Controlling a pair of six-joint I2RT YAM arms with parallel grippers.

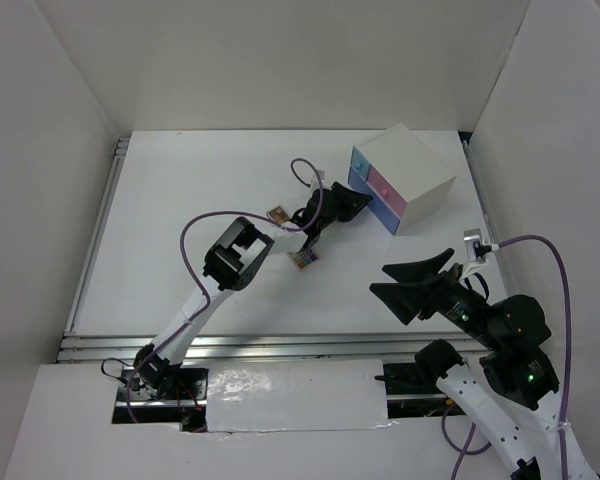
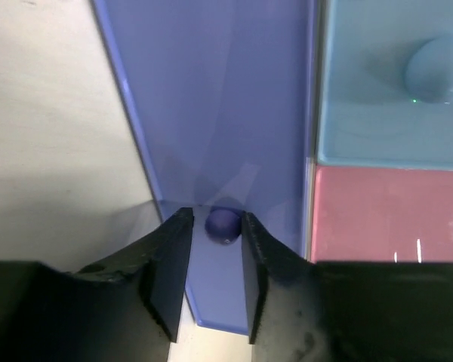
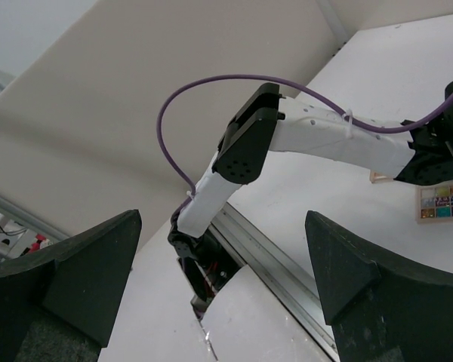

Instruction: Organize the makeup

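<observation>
My right gripper [image 1: 378,279] is low right in the top view, jaws spread wide with nothing between them, above the table [image 1: 180,200]. Farther up-frame, near centre, the multicoloured eyeshadow palette [image 1: 303,260] lies flat on the table, just below my left arm [image 1: 235,258]. Beyond it is a smaller brownish palette [image 1: 278,214], also flat, apart from the first and left of that arm's wrist. Farther still, my left gripper [image 2: 215,213] is at the white drawer box [image 1: 420,165], upper right. Its jaws are narrow, one pad on each side of the round knob [image 2: 223,225] on the purple drawer [image 2: 226,113]. The pad at frame right looks to be touching the knob and the other shows a sliver of gap, so I can't tell if it's clamped. The cyan drawer [image 2: 392,83] and pink drawer [image 2: 385,215] sit above the purple one, fronts flush.
</observation>
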